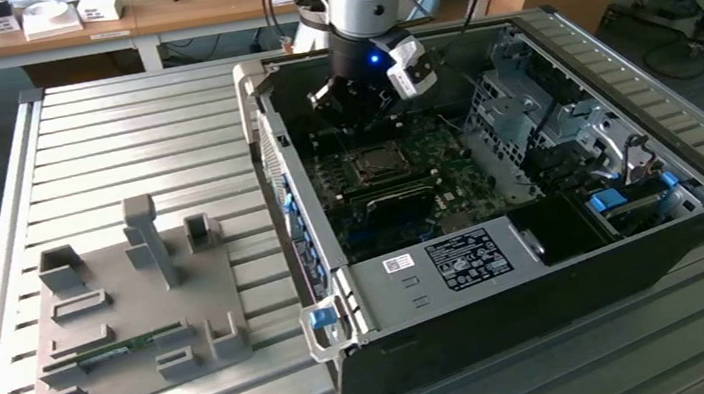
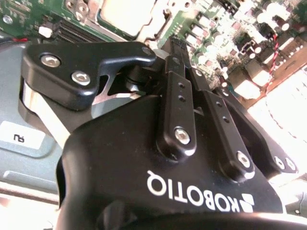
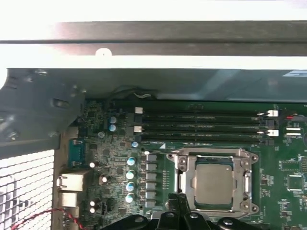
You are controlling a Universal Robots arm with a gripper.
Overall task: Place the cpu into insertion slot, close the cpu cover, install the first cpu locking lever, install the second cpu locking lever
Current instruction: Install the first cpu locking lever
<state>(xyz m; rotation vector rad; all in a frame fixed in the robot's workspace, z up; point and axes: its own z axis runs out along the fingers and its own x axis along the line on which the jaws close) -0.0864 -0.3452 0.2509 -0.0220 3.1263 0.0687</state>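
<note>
Silvery square cpu is seated under the lowered windowed silver cpu cover. Black gripper is clenched at its 12 o'clock in the exterior view, so the lever step's reckoned in hand.

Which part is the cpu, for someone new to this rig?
Start at the open black computer case on the slatted metal table; inside lies the green motherboard. Beside its black memory slots sits a square silver metal frame, and the cpu is the small flat silvery-grey square in its window, the only smooth blank face.

I'm looking into a robotics lab: slatted aluminium bench, opened computer case, grey parts fixture, cluttered wooden desks behind.
</note>
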